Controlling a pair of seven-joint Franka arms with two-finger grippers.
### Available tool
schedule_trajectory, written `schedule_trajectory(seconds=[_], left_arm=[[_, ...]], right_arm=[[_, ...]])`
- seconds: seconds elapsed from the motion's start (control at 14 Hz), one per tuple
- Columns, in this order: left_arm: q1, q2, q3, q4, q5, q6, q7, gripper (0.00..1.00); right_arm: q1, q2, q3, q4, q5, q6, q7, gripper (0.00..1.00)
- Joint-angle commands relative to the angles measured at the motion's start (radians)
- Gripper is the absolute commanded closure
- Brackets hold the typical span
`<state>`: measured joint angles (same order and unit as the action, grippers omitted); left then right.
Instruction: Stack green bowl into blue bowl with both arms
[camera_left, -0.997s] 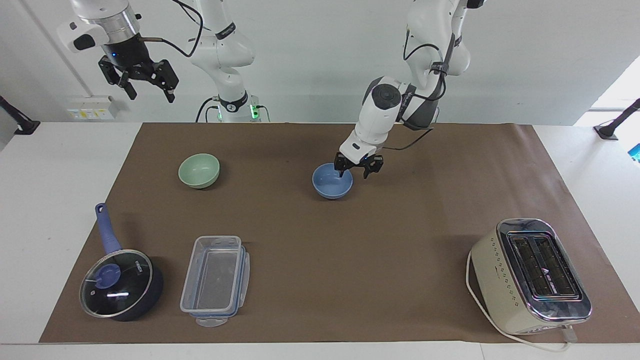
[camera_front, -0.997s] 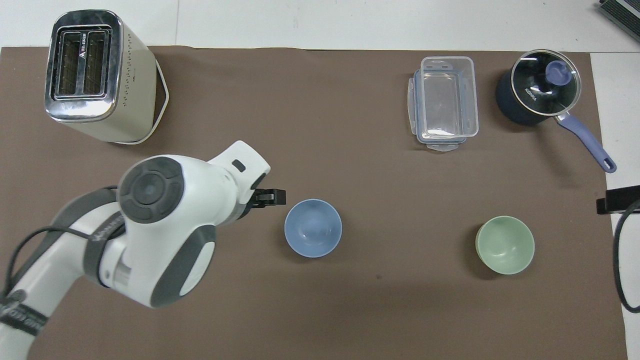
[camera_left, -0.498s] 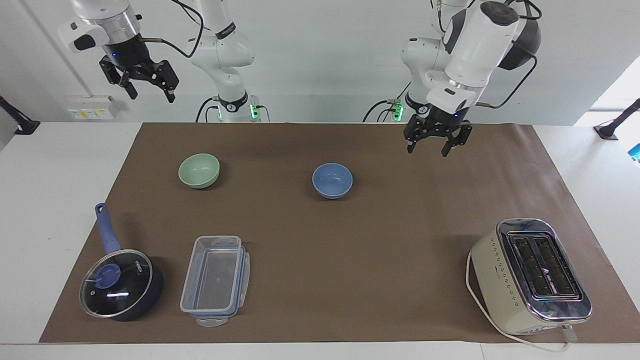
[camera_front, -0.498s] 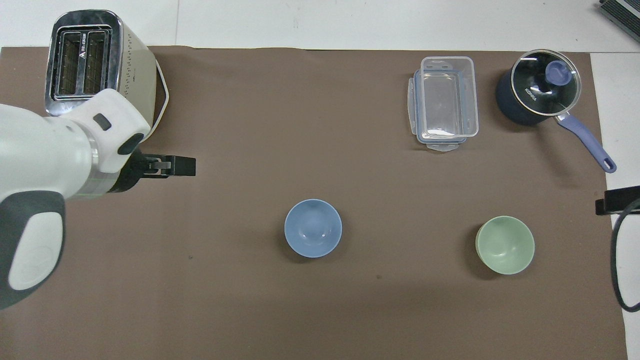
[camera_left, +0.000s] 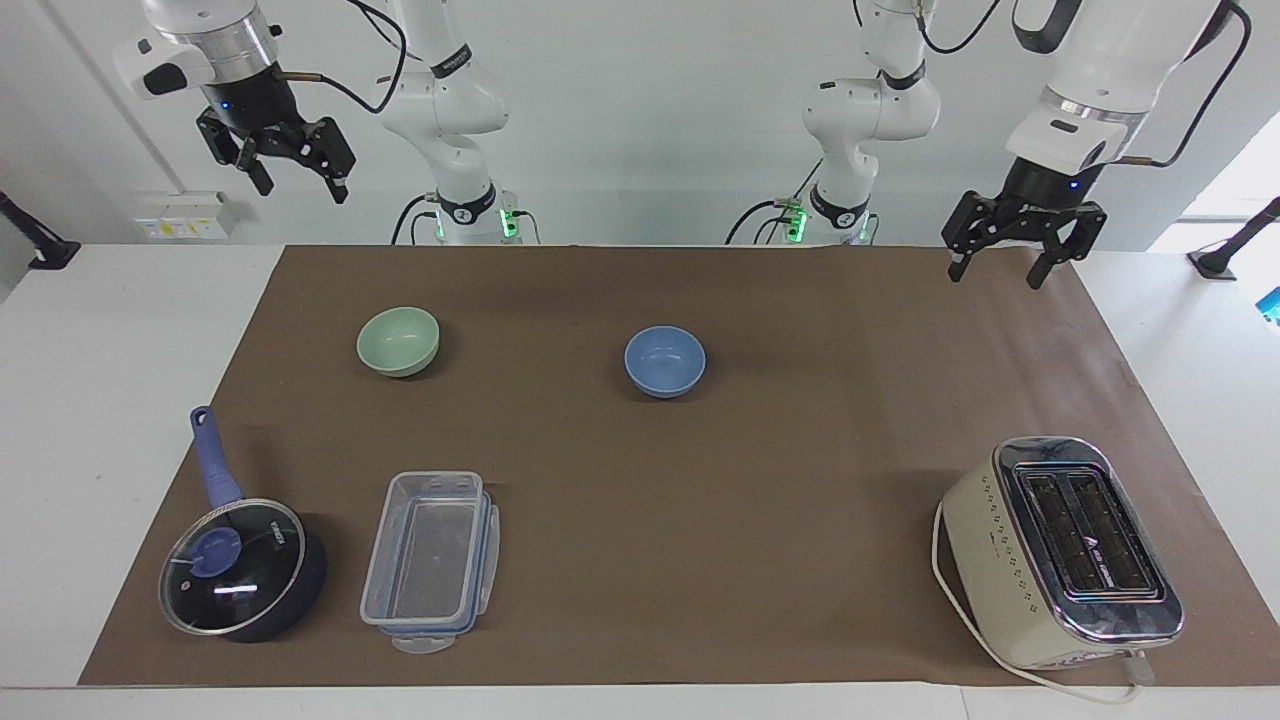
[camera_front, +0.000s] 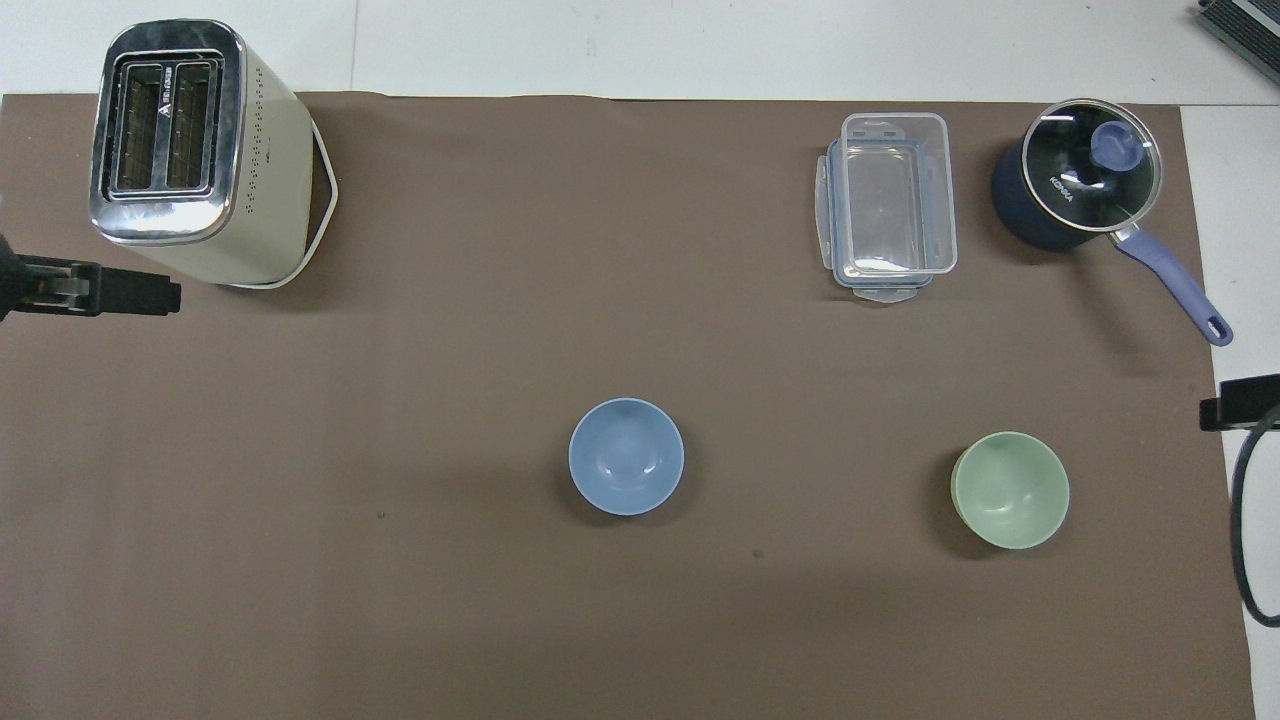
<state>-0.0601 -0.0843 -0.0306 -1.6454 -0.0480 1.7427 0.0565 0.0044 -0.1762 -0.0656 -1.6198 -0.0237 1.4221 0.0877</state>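
Observation:
The pale green bowl (camera_left: 398, 341) stands upright and empty on the brown mat, toward the right arm's end; it also shows in the overhead view (camera_front: 1010, 490). The periwinkle-blue bowl (camera_left: 665, 361) stands empty near the middle of the mat (camera_front: 626, 456), well apart from the green one. My left gripper (camera_left: 998, 274) is open and empty, raised over the mat's edge at the left arm's end (camera_front: 150, 295). My right gripper (camera_left: 300, 188) is open and empty, held high over the right arm's end of the table (camera_front: 1235, 400), where the arm waits.
A cream toaster (camera_left: 1060, 550) stands at the left arm's end, farther from the robots than the bowls. A clear plastic container (camera_left: 430, 560) and a dark blue lidded saucepan (camera_left: 240, 570) stand at the right arm's end, farther from the robots than the green bowl.
My left gripper has left the blue bowl's rim, risen and swung away to the left arm's end. The blue bowl stayed in place. The right arm has hardly moved.

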Motion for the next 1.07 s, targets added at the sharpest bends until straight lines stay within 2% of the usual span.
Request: schedule_trajectory(seconds=[0.0,0.36,1.0], left_arm=[[0.025,0.035,-0.012,0.05,0.016,-0.072,0.006,0.0],[0.034,0.119,-0.014,0.188,0.019,-0.161,0.003,0.0],[0.022,0.081,-0.017,0.144,0.049,-0.198,-0.003,0.0]], right_arm=[[-0.006,-0.017,0.01,-0.017,0.001,0.02,0.003,0.0],[0.0,-0.017,0.013,-0.02,0.001,0.021,-0.04,0.0],[0.0,-0.017,0.012,-0.022,0.002,0.021,-0.037,0.0]])
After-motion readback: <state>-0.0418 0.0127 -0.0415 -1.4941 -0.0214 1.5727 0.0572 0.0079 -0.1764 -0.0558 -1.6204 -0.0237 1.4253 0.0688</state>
